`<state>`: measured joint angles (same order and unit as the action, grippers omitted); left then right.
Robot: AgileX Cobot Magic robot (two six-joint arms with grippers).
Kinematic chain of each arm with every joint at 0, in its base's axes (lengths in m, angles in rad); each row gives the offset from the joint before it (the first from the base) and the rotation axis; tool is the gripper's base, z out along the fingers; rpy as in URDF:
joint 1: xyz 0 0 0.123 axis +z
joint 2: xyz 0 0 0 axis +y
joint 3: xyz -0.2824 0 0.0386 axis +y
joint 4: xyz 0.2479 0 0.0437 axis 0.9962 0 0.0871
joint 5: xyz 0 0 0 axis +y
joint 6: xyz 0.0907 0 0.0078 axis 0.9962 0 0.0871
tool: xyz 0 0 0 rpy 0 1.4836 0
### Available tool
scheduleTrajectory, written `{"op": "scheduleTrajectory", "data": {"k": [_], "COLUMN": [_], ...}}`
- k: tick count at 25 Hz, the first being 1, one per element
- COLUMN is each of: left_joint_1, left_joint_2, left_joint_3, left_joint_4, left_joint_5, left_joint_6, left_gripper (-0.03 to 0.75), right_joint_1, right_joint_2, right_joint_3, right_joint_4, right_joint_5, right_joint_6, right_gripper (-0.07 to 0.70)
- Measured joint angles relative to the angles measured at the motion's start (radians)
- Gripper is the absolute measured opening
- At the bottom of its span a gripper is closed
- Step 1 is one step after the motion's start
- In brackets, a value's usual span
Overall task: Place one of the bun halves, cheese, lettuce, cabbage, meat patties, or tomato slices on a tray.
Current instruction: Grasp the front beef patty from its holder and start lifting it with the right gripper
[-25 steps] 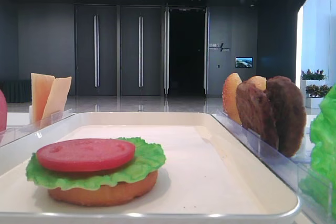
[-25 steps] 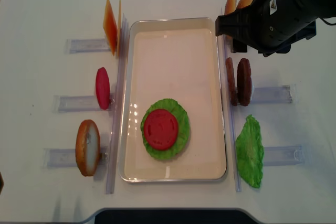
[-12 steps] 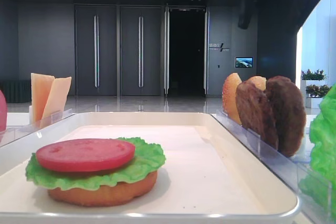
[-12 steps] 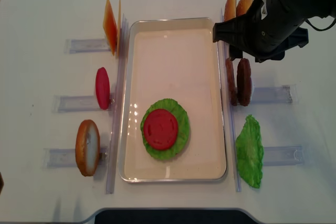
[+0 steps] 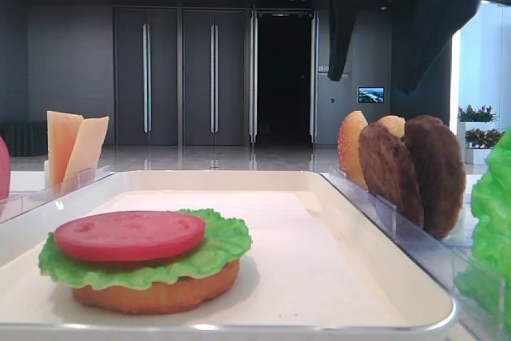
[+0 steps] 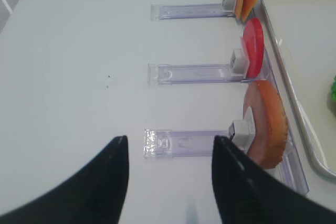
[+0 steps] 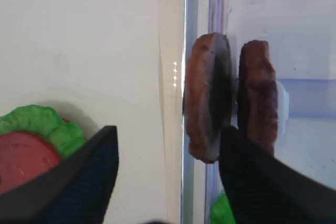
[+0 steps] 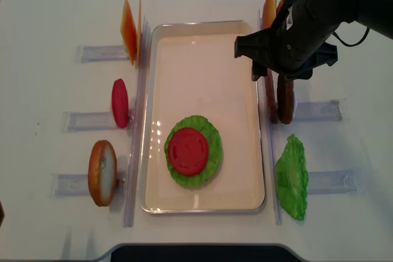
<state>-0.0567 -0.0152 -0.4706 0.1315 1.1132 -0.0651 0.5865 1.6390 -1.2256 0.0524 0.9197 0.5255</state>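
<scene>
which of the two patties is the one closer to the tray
The left patty in the right wrist view: it stands right beside the tray rim, while the other patty stands behind it, farther out on the holder.

Two dark brown meat patties are standing on edge just outside the cream tray's right rim. Inside, near the tray's front edge, a bun half is carrying lettuce and a tomato slice.

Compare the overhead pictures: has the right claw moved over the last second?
Yes. The right claw has shifted toward the near end of the tray and now hangs, open, over the meat patties.
</scene>
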Motion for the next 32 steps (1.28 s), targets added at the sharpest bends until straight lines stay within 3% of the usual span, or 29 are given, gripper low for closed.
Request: {"op": "scheduleTrajectory", "data": {"k": [32], "left_joint_1": [0.000], "left_joint_2": [0.000], "left_joint_3": [0.000], "left_joint_4": [0.000], "left_joint_5": [0.000], "left_joint_6": [0.000], "left_gripper": [0.391], "right_joint_1": [-0.001], "right_joint_2": [0.036], "right_joint_3": [0.000], "right_joint_4": [-0.041], "right_joint_5": [-0.035], "right_joint_6": [-0.044], "right_gripper": [0.433]}}
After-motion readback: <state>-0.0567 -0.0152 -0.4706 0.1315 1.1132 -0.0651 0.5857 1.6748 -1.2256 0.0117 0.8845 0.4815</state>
